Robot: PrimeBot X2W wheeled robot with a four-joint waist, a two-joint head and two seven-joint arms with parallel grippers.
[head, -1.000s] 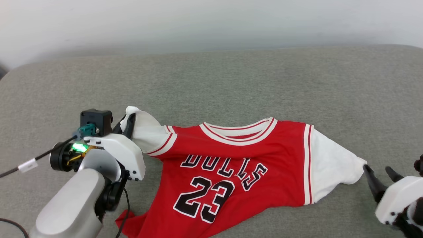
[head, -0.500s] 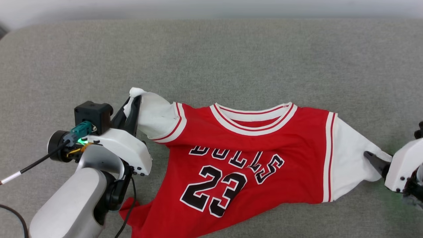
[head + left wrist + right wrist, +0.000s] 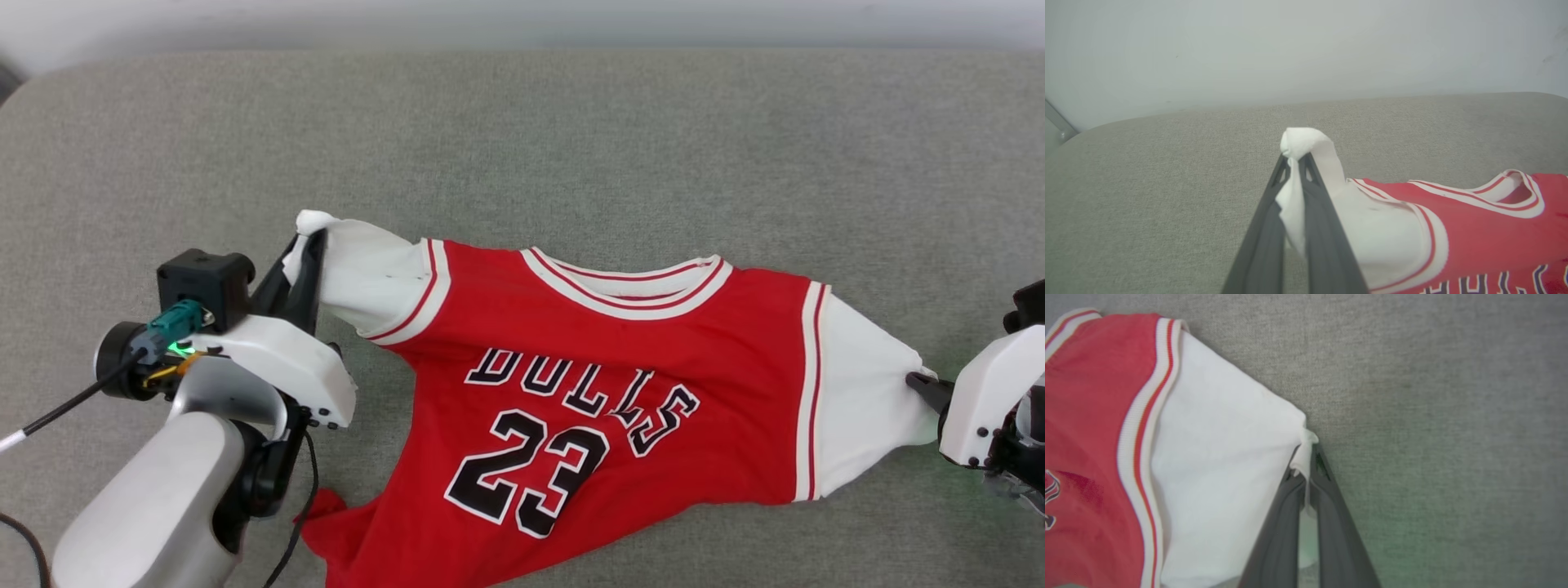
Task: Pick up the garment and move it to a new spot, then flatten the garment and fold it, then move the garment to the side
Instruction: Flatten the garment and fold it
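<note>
Sleeves pinched: left gripper (image 3: 304, 245) and right gripper (image 3: 921, 381) each grip the red short-sleeved jersey shirt (image 3: 620, 343).
At mid-left of the head view, the left gripper's dark fingers are closed on one white sleeve's bunched tip. At the right edge, the right gripper clamps the other sleeve's tip. The shirt lies front up across the centre of the grey woven cushion (image 3: 571, 139), with its hem rumpled at bottom left.

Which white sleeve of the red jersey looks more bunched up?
The white sleeve in the left claw: it is bunched narrow; the other sleeve fans wide.
</note>
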